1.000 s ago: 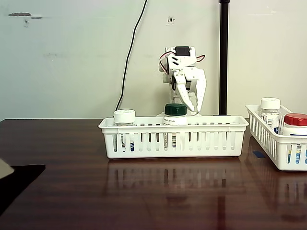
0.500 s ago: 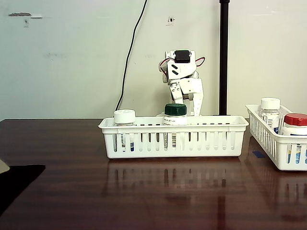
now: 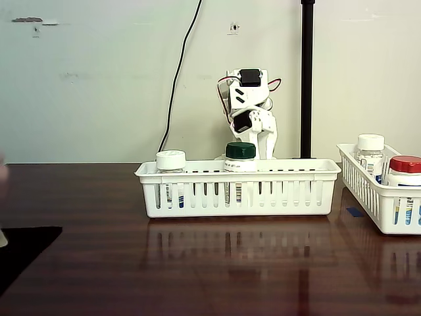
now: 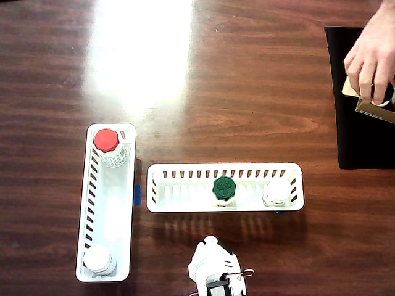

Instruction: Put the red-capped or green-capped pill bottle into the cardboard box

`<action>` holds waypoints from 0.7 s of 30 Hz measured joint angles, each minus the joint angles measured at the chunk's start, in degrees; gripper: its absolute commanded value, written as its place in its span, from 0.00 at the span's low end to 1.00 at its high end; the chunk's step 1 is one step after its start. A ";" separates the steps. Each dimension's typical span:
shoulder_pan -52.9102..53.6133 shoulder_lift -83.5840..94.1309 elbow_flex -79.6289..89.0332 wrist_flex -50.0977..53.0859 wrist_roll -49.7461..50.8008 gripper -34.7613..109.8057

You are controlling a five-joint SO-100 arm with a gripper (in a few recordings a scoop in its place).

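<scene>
The green-capped pill bottle [image 3: 241,151] [image 4: 224,187] stands upright in the middle white basket [image 3: 283,197] [image 4: 185,185]. In the other white basket [image 3: 368,197] [image 4: 105,216] the red-capped bottle [image 3: 406,168] [image 4: 107,140] also stands upright. My gripper [image 3: 266,139] [image 4: 210,245] is folded back at the arm's base behind the middle basket, apart from both bottles, and looks shut with nothing in it. The cardboard box [image 4: 373,110] is mostly cut off by the right edge of the overhead view, and a person's hand [image 4: 370,55] holds it over a black mat [image 4: 361,142].
A white-capped bottle [image 3: 171,160] [image 4: 278,191] shares the middle basket, and another [image 3: 370,143] [image 4: 99,259] stands in the basket with the red-capped one. A black pole [image 3: 306,79] and a cable [image 3: 181,72] rise behind the arm. Bare dark wooden table [image 4: 234,92] lies beyond the baskets.
My gripper went from open and pointing down behind the green-capped bottle to shut and tucked back up against the arm. The pale box corner at the fixed view's left edge has shifted.
</scene>
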 measured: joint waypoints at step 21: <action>0.00 0.00 0.00 0.00 -4.75 0.25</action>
